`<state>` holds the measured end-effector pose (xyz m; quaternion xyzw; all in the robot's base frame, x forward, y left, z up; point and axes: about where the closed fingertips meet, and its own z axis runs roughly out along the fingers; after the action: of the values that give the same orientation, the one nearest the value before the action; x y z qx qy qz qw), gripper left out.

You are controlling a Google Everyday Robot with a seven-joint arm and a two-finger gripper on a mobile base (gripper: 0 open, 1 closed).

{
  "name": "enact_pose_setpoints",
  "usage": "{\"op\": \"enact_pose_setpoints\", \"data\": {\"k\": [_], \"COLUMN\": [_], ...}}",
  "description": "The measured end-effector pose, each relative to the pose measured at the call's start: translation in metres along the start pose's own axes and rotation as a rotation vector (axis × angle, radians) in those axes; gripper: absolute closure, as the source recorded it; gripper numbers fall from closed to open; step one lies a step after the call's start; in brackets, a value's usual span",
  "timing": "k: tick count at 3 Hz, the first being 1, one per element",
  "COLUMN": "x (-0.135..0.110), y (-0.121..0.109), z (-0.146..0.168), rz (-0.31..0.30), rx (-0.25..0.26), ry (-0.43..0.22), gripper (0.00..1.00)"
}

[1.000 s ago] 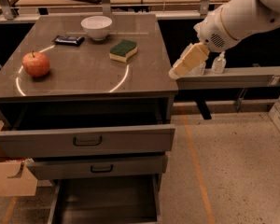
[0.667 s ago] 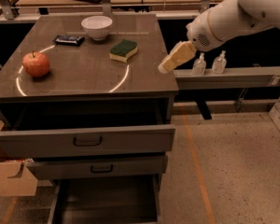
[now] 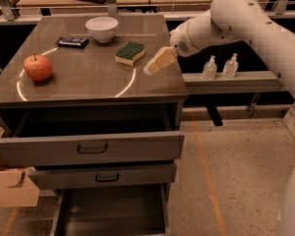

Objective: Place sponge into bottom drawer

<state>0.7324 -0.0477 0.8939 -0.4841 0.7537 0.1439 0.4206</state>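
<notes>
The sponge (image 3: 130, 52), dark green on top of pale yellow foam, lies on the grey cabinet top (image 3: 88, 75) right of centre. My gripper (image 3: 151, 70) hangs over the top's right part, just right of the sponge and apart from it, holding nothing. The bottom drawer (image 3: 110, 211) is pulled out at the foot of the cabinet, its dark inside showing.
A red apple (image 3: 38, 67) sits at the left of the top, a white bowl (image 3: 102, 28) and a flat dark packet (image 3: 73, 42) at the back. The two upper drawers (image 3: 91, 149) stand partly pulled out. Two small bottles (image 3: 209, 68) stand on a shelf to the right. A cardboard box (image 3: 7, 188) lies lower left.
My arm has swung left, bringing the gripper from beyond the cabinet's right edge to over the top, close to the sponge. Nothing else moved.
</notes>
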Motion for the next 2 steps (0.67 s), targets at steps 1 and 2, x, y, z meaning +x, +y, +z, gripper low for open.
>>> {"op": "enact_pose_setpoints", "data": {"k": [1, 2], "x": [-0.012, -0.031], "y": [-0.007, -0.012], "z": [0.036, 0.065], "rz": [-0.023, -0.036], "rx": [-0.003, -0.002], "ry": [-0.041, -0.087], "gripper": [0.00, 0.00]}}
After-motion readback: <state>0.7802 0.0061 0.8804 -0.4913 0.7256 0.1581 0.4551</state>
